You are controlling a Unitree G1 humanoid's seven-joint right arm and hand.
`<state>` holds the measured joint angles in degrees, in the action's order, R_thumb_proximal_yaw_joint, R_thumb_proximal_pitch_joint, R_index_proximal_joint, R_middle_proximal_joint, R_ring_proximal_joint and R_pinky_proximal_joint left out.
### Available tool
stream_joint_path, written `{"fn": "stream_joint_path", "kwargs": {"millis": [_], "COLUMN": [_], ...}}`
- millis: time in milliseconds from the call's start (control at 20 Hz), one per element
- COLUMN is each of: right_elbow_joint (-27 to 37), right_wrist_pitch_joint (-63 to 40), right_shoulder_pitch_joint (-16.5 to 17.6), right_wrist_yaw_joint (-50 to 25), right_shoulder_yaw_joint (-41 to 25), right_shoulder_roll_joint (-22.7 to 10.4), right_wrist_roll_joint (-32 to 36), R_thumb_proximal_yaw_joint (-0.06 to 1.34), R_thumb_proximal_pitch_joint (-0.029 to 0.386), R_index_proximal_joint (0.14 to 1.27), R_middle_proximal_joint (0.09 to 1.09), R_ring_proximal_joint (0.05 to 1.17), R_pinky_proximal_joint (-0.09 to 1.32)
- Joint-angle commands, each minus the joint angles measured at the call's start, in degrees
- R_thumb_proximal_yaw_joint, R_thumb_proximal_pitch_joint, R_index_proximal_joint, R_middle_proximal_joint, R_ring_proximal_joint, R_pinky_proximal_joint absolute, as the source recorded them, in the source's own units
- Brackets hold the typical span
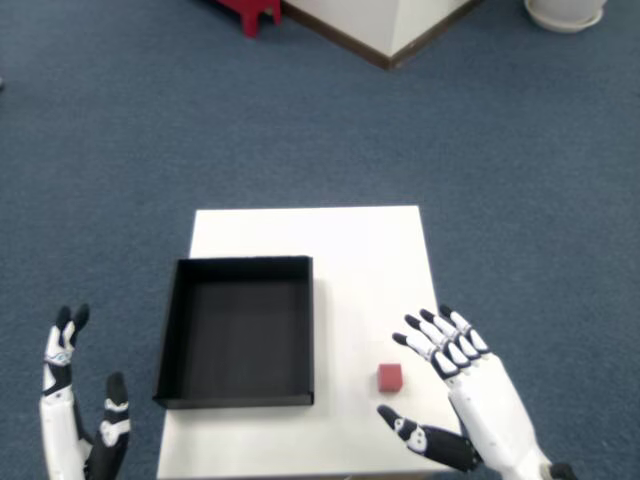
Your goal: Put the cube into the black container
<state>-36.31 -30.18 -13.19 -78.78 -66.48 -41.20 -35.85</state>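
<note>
White bench (360,250): red cube (390,377) just left of my spread, empty fingers (440,345); black container (240,335) farther left.

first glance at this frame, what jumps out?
The big square black container, apparently empty, sits on the left half of the small white table. To its right lies a small red cube, right between the spread fingers and thumb of the white-and-black right hand, which is open and not holding it. All around is blue carpet.
</note>
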Motion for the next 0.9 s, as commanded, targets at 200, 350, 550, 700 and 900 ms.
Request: {"fn": "stream_joint_path", "kwargs": {"millis": [200, 350, 550, 700, 900], "right_elbow_joint": [9.06, 9.7, 7.75, 6.43, 4.45], "right_wrist_pitch_joint": [8.32, 10.65, 12.09, 12.21, 11.76], "right_shoulder_pitch_joint": [1.59, 2.72, 2.63, 2.06, 1.29], "right_wrist_yaw_joint": [7.21, 9.29, 11.12, 11.77, 12.02], "right_shoulder_yaw_joint": [3.44, 3.55, 3.72, 3.79, 3.83], "right_shoulder_roll_joint": [-5.37, -5.6, -4.94, -4.36, -3.43], "right_wrist_roll_joint": [5.78, 7.09, 8.47, 8.89, 9.23], "R_thumb_proximal_yaw_joint": [0.54, 0.55, 0.55, 0.55, 0.55], "R_thumb_proximal_pitch_joint": [0.029, 0.022, 0.018, 0.017, 0.016], "R_index_proximal_joint": [0.35, 0.35, 0.35, 0.35, 0.36], "R_middle_proximal_joint": [0.17, 0.16, 0.15, 0.15, 0.15], "R_ring_proximal_joint": [0.16, 0.16, 0.16, 0.16, 0.16], "R_pinky_proximal_joint": [-0.02, -0.02, -0.02, -0.02, -0.02]}}
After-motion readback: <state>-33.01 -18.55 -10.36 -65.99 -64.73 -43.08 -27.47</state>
